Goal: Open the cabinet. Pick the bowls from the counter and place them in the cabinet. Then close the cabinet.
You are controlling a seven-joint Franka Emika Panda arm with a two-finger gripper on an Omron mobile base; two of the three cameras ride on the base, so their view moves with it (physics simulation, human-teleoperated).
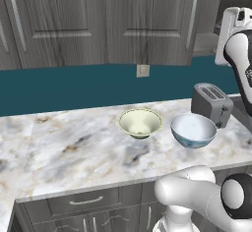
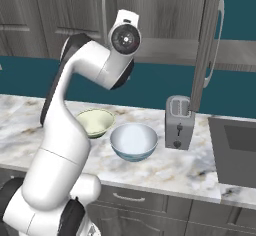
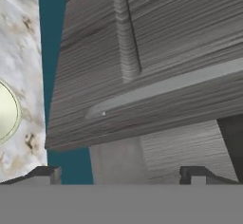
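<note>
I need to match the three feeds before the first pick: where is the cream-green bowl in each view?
Left base view: cream-green bowl at centre on the counter, left of the blue-patterned bowl.
Right base view: left of centre, partly behind the arm.
Hand view: cut by the left edge.
Shared landmark: the marble counter.

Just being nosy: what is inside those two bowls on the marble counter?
Nothing that shows. The pale cream-green bowl and the blue-patterned bowl both look bare inside, standing side by side on the counter. What lies beneath each bowl is covered.
</note>
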